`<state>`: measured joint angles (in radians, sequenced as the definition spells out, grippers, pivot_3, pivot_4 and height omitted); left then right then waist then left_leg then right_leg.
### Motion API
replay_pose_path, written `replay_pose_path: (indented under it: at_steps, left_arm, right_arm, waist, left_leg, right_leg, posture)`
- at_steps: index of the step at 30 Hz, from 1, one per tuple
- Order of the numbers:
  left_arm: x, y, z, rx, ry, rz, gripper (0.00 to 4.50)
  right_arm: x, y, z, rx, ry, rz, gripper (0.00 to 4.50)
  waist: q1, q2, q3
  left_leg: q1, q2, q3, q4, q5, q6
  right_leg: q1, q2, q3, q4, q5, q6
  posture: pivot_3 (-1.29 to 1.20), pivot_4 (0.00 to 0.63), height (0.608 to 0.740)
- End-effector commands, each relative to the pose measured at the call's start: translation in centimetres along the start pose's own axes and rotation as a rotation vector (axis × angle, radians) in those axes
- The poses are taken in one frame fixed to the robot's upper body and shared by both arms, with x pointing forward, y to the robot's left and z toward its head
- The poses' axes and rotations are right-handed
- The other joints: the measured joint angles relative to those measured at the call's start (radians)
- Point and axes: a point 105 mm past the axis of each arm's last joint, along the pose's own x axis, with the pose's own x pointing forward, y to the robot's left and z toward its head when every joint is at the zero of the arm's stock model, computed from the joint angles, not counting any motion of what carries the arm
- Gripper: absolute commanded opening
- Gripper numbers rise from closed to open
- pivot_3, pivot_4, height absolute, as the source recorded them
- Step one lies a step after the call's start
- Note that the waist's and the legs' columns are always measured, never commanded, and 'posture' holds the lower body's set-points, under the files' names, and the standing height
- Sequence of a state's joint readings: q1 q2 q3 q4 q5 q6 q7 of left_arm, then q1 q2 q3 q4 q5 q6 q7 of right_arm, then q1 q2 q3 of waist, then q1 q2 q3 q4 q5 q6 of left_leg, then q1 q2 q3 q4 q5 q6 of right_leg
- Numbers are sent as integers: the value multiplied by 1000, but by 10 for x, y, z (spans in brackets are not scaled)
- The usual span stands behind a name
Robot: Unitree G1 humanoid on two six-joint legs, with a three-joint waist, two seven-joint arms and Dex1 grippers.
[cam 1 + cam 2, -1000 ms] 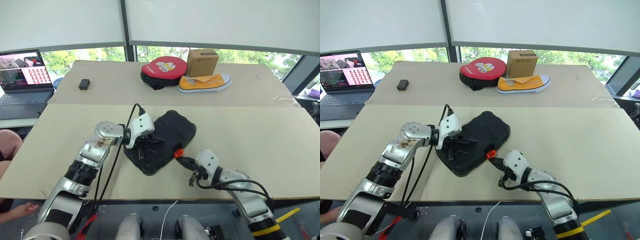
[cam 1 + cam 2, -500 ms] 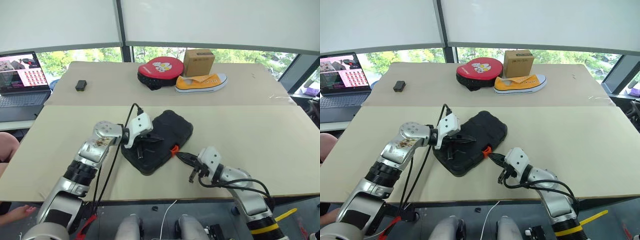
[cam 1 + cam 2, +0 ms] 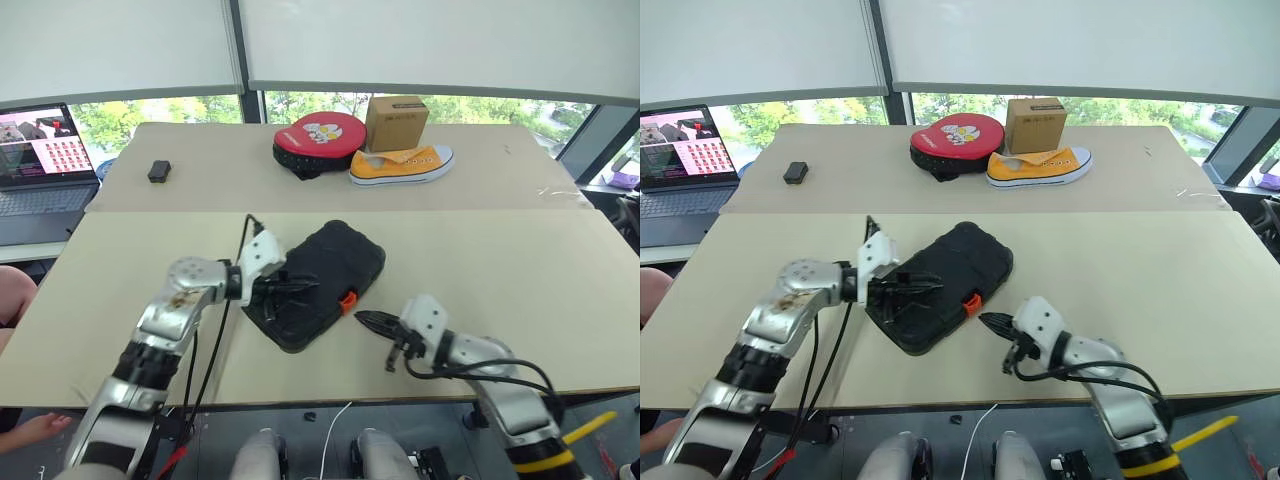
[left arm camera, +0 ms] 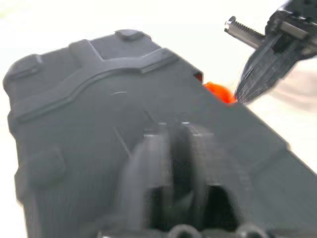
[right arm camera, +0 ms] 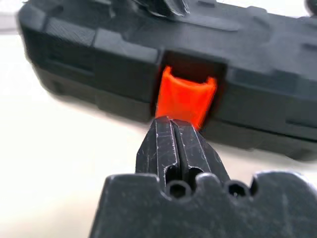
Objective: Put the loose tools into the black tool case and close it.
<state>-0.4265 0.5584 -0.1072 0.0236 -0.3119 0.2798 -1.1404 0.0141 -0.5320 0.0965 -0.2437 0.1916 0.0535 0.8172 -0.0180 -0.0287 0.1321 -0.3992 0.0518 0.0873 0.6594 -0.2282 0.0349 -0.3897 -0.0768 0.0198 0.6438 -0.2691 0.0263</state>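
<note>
The black tool case [image 3: 330, 270] lies shut on the near table, its orange latch [image 3: 348, 300] facing me. The loose tools are out of view. My left gripper [image 3: 308, 286] hovers low over the left part of the lid, its fingers [image 4: 148, 163] slightly open and holding nothing. My right gripper [image 3: 364, 319] is shut and empty, just in front of the latch [image 5: 185, 96] and a small gap away from it. The left wrist view shows the lid [image 4: 99, 99] close below the fingers.
On the far table sit a round red-and-black pouch [image 3: 322, 140], a cardboard box [image 3: 396, 122], a yellow shoe [image 3: 402, 164] and a small black object [image 3: 158, 171]. A laptop [image 3: 45, 165] stands at the far left. A person's hand [image 3: 30, 425] shows at the lower left.
My left gripper slid back to the left over the lid and its fingers parted. My right gripper drew back a little from the latch. The case has stayed put.
</note>
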Motion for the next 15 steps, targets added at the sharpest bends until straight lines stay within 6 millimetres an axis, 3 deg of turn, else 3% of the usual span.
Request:
replay_pose_path:
  at_steps: [1, 4, 7, 10, 14, 15]
  left_arm:
    - [-46, 5, -4, -5, -13, 119, 2285]
    - [-77, 7, -11, -10, 31, 237, 3209]
    - [-141, -11, -51, -15, 238, 394, 4345]
    - [-163, -28, -65, -58, 258, 455, 4500]
    - [-169, -38, -76, -35, 259, 514, 4500]
    - [-169, -38, -76, -31, 249, 520, 4500]
  right_arm:
    - [-32, -13, 17, -12, -47, -27, 287]
    - [-53, -19, 14, -32, -14, -33, 1056]
    - [-79, -33, 11, -102, 28, -53, 2145]
    - [-88, -32, 5, -157, 21, 6, 3163]
    - [-94, -38, -5, -131, 9, 26, 4491]
    - [-94, -42, -5, -120, 3, 17, 4491]
  waist:
    - [-2, 1, 1]
    - [4, 2, 5]
    - [-1, 2, 6]
    - [2, -1, 8]
    - [33, -2, 11]
    - [35, -1, 11]
  left_leg:
    - [0, 0, 0, -1, 0, 0]
    - [-1, 1, 0, -1, 0, 0]
    - [-1, 1, 1, -1, -1, -1]
    - [0, 0, 4, -4, -2, -2]
    - [-2, 0, 4, -4, -5, -7]
    - [-4, 0, 4, -4, -7, -10]
  right_leg:
    - [0, 0, 0, 0, 0, 0]
    - [-1, -1, 0, 0, 0, -1]
    - [-1, -2, 0, -3, 0, -1]
    - [-1, -6, 1, -5, -1, -1]
    - [-6, -16, -6, -9, -5, -8]
    - [-6, -18, -7, -11, -5, -8]
  posture:
    - [0, 150, 740]
    - [0, 150, 740]
    - [0, 150, 740]
    - [0, 150, 740]
    - [0, 150, 740]
    - [0, 150, 740]
